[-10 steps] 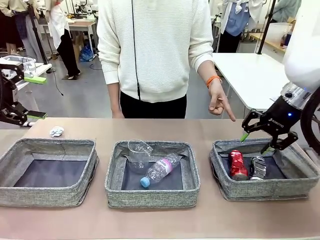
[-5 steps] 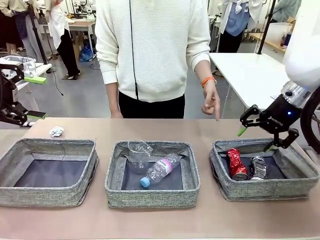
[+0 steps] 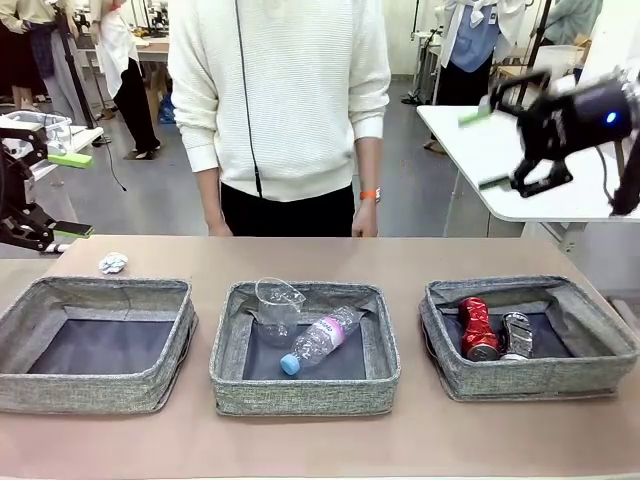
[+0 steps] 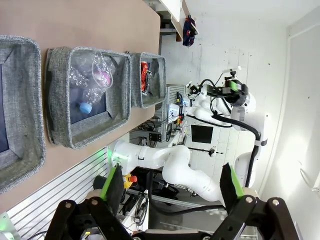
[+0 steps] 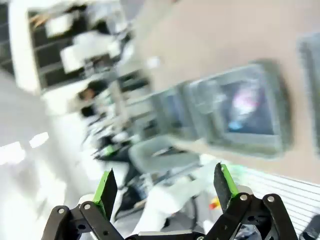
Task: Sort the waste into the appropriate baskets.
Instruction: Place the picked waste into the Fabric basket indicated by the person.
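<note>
Three grey woven baskets stand in a row: left basket (image 3: 98, 342), middle basket (image 3: 305, 385), right basket (image 3: 530, 378). A clear plastic cup (image 3: 277, 298) and a clear bottle with a blue cap (image 3: 318, 341) lie in the middle basket (image 4: 57, 95). A red can (image 3: 476, 328) and a crushed silver can (image 3: 517, 335) lie in the right one. A crumpled white paper ball (image 3: 113, 263) rests on the table behind the left basket. My right gripper (image 3: 486, 148) is raised high at the right, open and empty. My left gripper (image 3: 71, 195) hangs open at the far left edge.
A person in a white sweater (image 3: 280, 110) stands at the far side of the brown table (image 3: 320, 440), arms hanging down. A white table (image 3: 500, 160) stands behind at the right. The right wrist view is blurred.
My right gripper has risen from just above the right basket to well above the table. The person has drawn back the pointing hand and shifted left.
</note>
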